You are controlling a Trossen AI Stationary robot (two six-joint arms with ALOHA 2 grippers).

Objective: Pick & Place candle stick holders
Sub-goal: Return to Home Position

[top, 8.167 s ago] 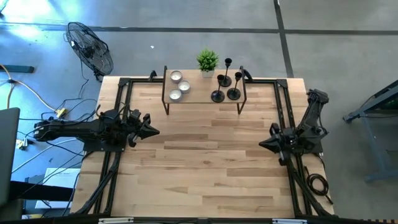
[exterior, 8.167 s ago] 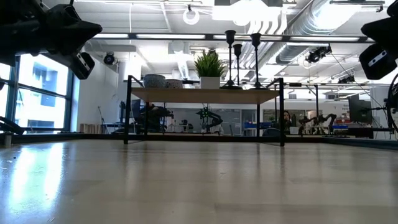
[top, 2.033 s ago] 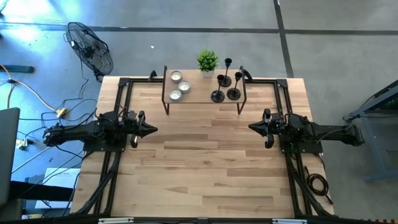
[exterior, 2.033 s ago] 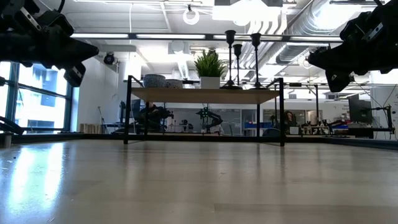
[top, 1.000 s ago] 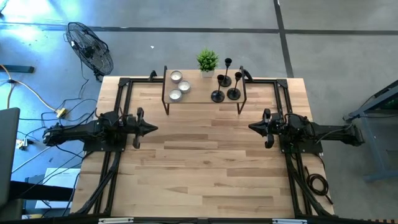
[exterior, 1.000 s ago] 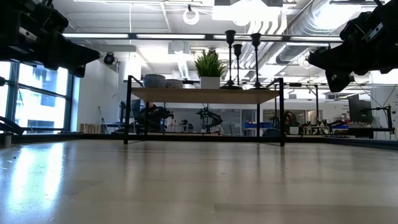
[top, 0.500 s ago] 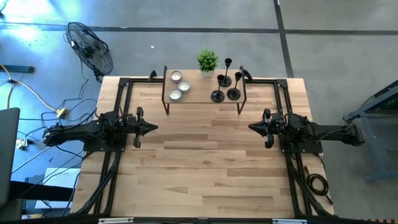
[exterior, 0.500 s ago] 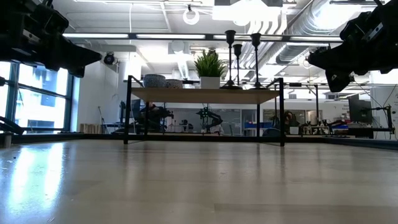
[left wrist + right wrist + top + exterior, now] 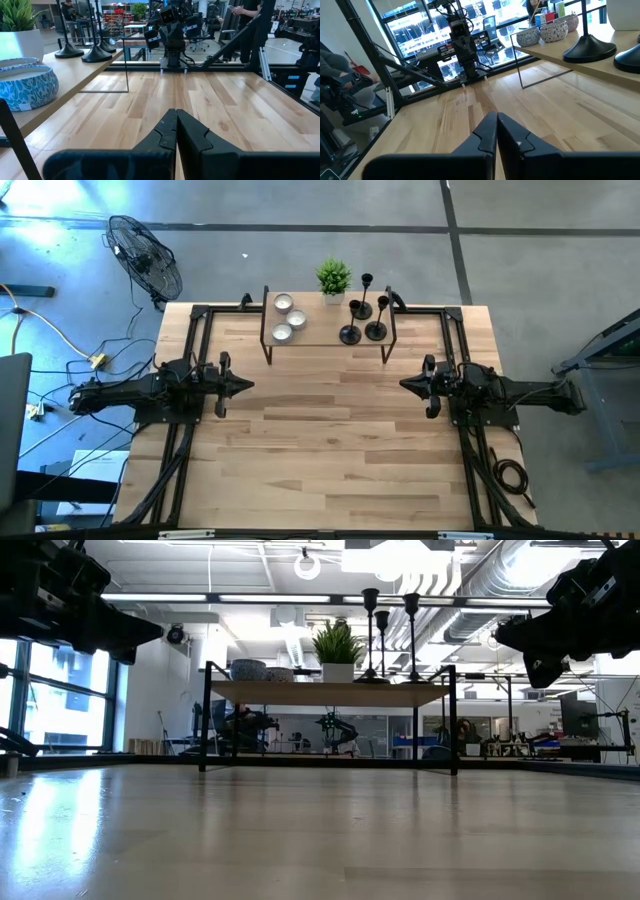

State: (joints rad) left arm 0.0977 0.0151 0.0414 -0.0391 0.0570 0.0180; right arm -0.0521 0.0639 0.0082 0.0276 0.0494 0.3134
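Note:
Three black candlestick holders (image 9: 364,315) stand by their round bases on the right half of a small wooden shelf (image 9: 328,332) at the table's far edge; in the low view their stems (image 9: 388,630) rise above the shelf top. My left gripper (image 9: 248,387) is shut and empty, above the table's left side, pointing right. My right gripper (image 9: 404,385) is shut and empty, above the right side, pointing left. Each wrist view shows its own shut fingers (image 9: 176,131) (image 9: 496,131) over bare wood.
The shelf also holds a potted green plant (image 9: 333,279) and three small patterned bowls (image 9: 287,317) on its left half. Black metal frames (image 9: 196,340) run along the table's left and right sides. A person (image 9: 332,75) shows in the room beyond the table.

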